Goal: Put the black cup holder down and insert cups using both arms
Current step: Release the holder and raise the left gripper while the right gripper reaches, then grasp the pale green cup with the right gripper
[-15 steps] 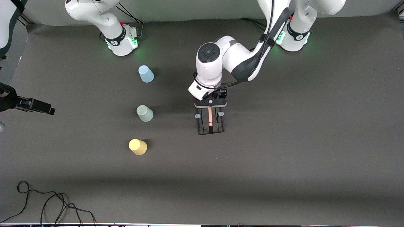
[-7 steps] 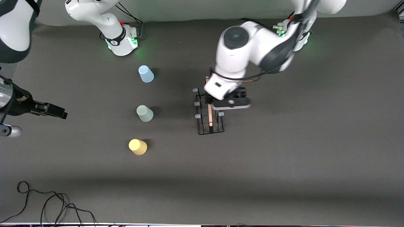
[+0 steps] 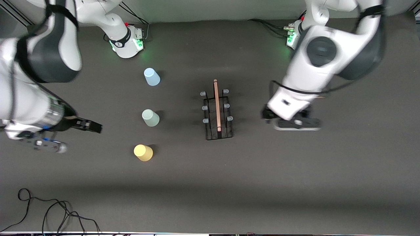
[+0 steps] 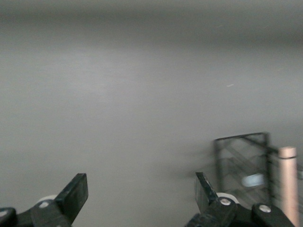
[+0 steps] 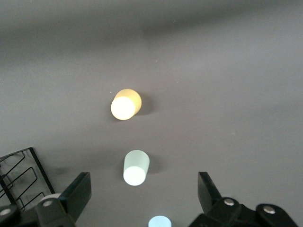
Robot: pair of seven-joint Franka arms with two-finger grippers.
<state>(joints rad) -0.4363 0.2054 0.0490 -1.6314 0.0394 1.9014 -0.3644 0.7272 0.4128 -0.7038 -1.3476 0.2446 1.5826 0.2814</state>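
The rectangular black wire cup holder [image 3: 217, 113] with a pale wooden rod handle stands mid-table, its pegs bare. Light blue [image 3: 151, 76], grey-green [image 3: 150, 118] and yellow [image 3: 143, 152] plastic cups sit toward the right arm's end. The left gripper [image 4: 139, 201] and the right gripper [image 5: 144, 198] hover, fingers apart, holding nothing.

A dark grey worktop [image 3: 295, 180] fills the view. A loose black cable [image 3: 49, 213] lies coiled at its near edge, toward the right arm's end. A pale strip, perhaps a wall [image 3: 203, 9], runs along the top.

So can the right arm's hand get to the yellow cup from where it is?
Probably yes. The right hand is open, holds nothing and hangs over bare table toward its own arm's end, beside the yellow cup. Nothing stands between them; the grey-green cup sits apart, farther from the front camera.
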